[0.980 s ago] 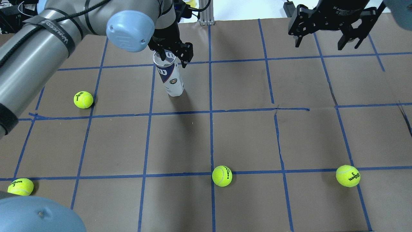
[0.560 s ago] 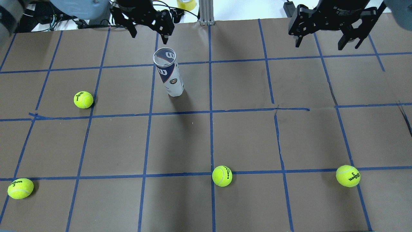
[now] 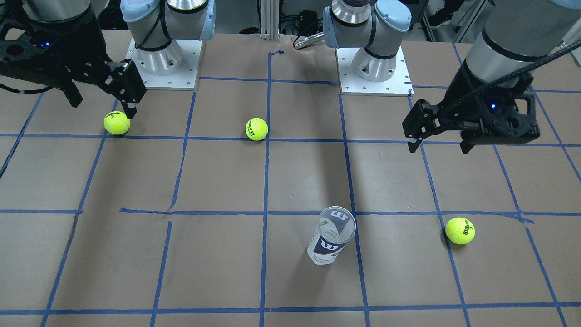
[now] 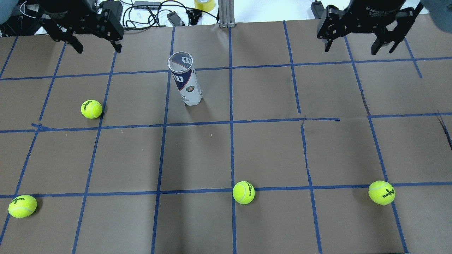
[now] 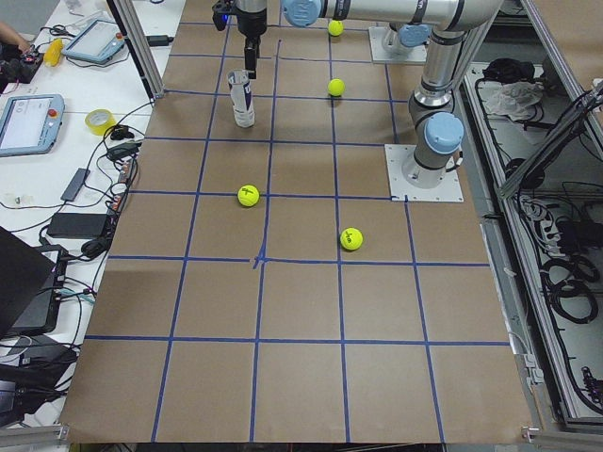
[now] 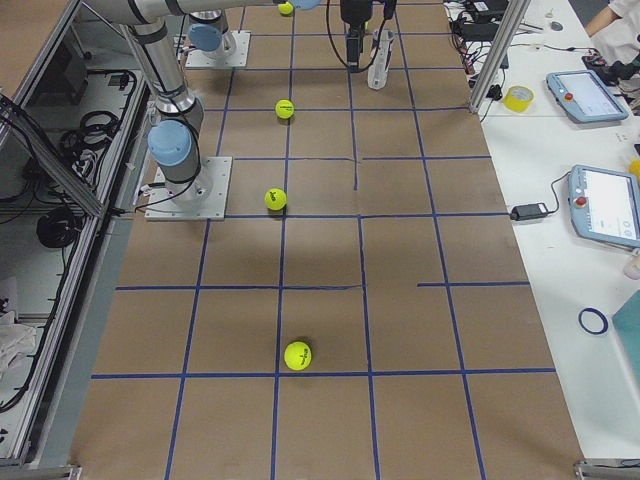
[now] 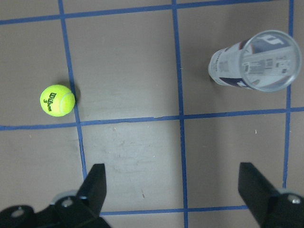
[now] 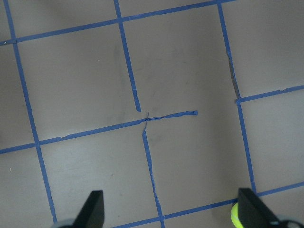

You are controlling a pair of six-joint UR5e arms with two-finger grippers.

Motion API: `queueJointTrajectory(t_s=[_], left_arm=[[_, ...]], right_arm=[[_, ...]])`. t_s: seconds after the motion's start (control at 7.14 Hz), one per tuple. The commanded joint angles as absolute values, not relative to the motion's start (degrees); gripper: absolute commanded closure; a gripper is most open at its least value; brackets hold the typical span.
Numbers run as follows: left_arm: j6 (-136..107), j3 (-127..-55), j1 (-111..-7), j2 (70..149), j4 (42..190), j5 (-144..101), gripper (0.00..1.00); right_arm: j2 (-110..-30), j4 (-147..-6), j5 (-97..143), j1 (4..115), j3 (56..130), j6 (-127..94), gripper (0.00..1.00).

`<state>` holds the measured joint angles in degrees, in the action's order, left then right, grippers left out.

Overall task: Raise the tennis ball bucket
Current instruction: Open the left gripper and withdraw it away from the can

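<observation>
The table (image 4: 268, 148) is covered in brown paper gridded with blue tape. In the side views the paper runs on well past the balls at both ends.

Seen from overhead, the near-left ball (image 4: 22, 206) lies farthest left, in the near row. The left gripper (image 4: 99, 49) hangs over the far-left squares close to the far edge, its fingers released and spread wide with nothing between them. Cables (image 4: 148, 14) lie just past that edge. The left ball (image 4: 91, 109) sits beside a tape line, one square nearer than the gripper.

The bucket (image 4: 187, 84) stands upright on the paper in the far row, just left of the centre line. Its mouth faces up and it touches nothing but the table. Bare paper surrounds it on every side, and the left ball and left gripper are both well apart from it. The left wrist view has it at the upper right, beyond the spread fingertips (image 7: 95, 183). Behind it at the far edge are a metal post (image 4: 224, 14) and a yellow tape roll (image 4: 204, 4).

The middle ball (image 4: 243, 192) rests at a tape crossing in the near row, well apart from the bucket. The right gripper (image 4: 355, 50) hangs over the far-right squares near the far edge, fingers wide apart and holding nothing. The right ball (image 4: 381, 192) lies beside the near tape line.
</observation>
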<state>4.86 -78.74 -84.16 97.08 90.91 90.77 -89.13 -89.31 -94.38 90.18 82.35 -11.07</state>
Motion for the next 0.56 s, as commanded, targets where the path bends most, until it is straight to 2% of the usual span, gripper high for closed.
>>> queueJointTrajectory(t_s=[0.0,0.42], left_arm=[[3.09,-83.65,-81.39,93.18,90.62,90.44,0.00],[3.16,-85.60,-79.45,91.94,90.70,90.17,0.00]], right_arm=[[-89.12,-89.30,-94.39,90.18,82.35,-11.07,0.00],[-89.12,-89.47,-94.48,90.09,82.44,-10.81,0.00]])
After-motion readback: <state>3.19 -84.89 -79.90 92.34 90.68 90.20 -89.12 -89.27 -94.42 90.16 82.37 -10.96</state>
